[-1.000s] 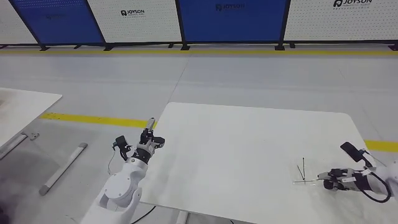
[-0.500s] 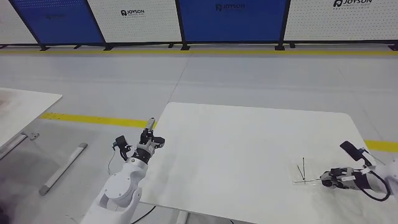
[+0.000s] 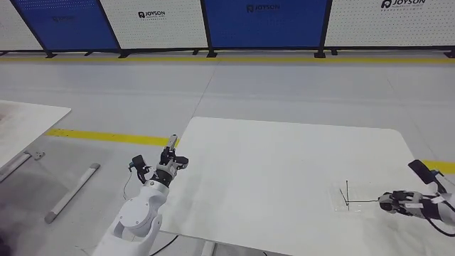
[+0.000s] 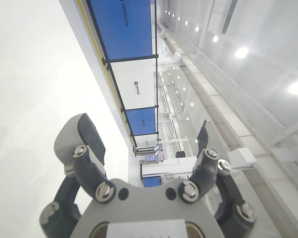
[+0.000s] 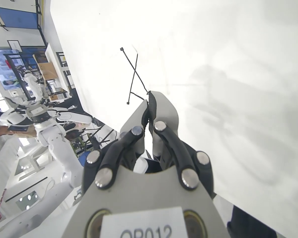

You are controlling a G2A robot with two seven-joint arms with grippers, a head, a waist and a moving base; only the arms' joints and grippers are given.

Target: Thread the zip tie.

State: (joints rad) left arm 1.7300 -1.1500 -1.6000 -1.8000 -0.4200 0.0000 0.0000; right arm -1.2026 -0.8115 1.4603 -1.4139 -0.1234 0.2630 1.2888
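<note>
Right gripper (image 5: 148, 97) closed at the end of a black zip tie (image 5: 127, 59).
Its fingers press together and seem to pinch the thin tail; the tie stretches over the white table (image 5: 213, 25) and crosses a second zip tie (image 5: 131, 82).

Top camera overlooks the table (image 3: 284, 156); the right wrist camera views it closely, the left one points toward the wall panels and ceiling.

We see bright, even light in every view, coming from rows of round ceiling lamps (image 4: 241, 51) overhead. The white bench (image 5: 213, 25) glares almost to blank in both wrist views, and we find straight lines bowing toward those views' edges.
</note>
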